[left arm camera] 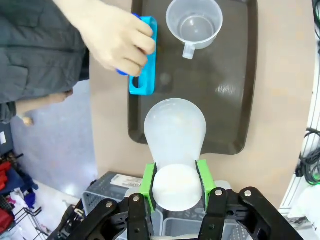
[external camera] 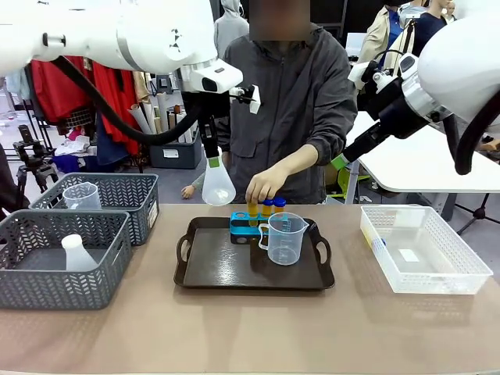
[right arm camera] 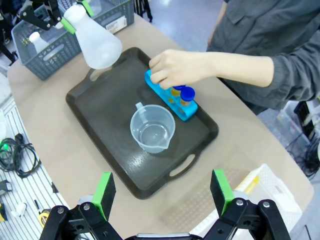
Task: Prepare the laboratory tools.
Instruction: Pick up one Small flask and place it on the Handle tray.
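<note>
The translucent white conical flask [external camera: 218, 186] [left arm camera: 175, 135] [right arm camera: 97, 42] is held in the air by its neck, base down. The green pads of the left tool [external camera: 212, 162] [left arm camera: 176, 180] are closed on either side of the neck. The flask is hung above the corner of the black tray [external camera: 226, 269] [left arm camera: 225, 100] [right arm camera: 105, 110] nearest the baskets, clear of the tray.

On the tray, the blue tube rack [external camera: 244, 226] [left arm camera: 143, 75] [right arm camera: 170, 97] is set along the far edge, and the clear measuring beaker [external camera: 285, 238] [left arm camera: 194, 22] [right arm camera: 152, 129] is stood upright just beside it, empty. Yellow-filled tubes [external camera: 273, 205] [right arm camera: 187, 95] with blue caps are seated in the rack. Two caps appear to be showing, though part of the rack is covered by the person's hand [external camera: 266, 186] [left arm camera: 117, 42] [right arm camera: 175, 67], which is placed on the rack's left end.

The right tool [right arm camera: 162, 192] is kept high over the right side of the counter [external camera: 250, 328], its pads spread wide with nothing between them.

Two grey mesh baskets are placed at the left: the near basket [external camera: 47, 269] is occupied by a second flask [external camera: 76, 254], the far basket [external camera: 117, 187] by a second beaker [external camera: 82, 195]. A white crate [external camera: 461, 273] is set at the right.
</note>
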`<state>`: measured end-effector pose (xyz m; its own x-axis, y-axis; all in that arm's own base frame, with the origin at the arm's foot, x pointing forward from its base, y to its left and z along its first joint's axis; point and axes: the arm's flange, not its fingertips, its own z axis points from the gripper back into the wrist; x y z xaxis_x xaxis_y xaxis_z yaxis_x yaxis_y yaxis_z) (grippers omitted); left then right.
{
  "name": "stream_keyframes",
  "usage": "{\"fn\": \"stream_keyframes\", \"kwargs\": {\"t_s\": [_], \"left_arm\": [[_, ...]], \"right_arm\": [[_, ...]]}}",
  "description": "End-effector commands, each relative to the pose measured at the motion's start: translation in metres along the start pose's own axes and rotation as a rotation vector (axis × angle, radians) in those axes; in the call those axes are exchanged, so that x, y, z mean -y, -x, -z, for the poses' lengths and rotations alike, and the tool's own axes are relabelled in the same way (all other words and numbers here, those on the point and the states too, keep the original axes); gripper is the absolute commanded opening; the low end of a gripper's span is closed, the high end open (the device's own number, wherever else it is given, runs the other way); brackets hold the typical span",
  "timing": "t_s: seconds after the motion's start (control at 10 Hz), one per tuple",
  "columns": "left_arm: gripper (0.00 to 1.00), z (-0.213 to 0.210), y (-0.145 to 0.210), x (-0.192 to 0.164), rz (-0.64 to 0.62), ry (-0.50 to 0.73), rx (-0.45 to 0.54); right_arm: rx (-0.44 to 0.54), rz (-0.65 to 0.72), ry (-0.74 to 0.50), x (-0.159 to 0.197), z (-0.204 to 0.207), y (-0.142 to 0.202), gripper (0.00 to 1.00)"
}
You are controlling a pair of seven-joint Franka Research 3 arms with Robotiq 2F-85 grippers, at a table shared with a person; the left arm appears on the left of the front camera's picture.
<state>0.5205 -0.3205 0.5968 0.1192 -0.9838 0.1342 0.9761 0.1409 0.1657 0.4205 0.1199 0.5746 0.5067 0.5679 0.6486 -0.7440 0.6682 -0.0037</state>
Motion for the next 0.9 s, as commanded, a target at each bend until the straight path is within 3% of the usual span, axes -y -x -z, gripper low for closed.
{"fn": "stream_keyframes", "kwargs": {"t_s": [0.0,0.7,0.8], "left_arm": [[0.0,-0.006,0.009,0.007,-0.007,-0.014,0.003],[0.0,0.004,-0.001,0.0,0.001,0.005,-0.003],[0.0,0.007,0.0,-0.006,0.026,0.025,-0.062]], "right_arm": [[0.016,0.003,-0.015,0.001,0.0,-0.001,1.0],[0.016,0.003,-0.015,0.001,0.0,-0.001,1.0],[0.016,0.003,-0.015,0.001,0.0,-0.001,1.0]]}}
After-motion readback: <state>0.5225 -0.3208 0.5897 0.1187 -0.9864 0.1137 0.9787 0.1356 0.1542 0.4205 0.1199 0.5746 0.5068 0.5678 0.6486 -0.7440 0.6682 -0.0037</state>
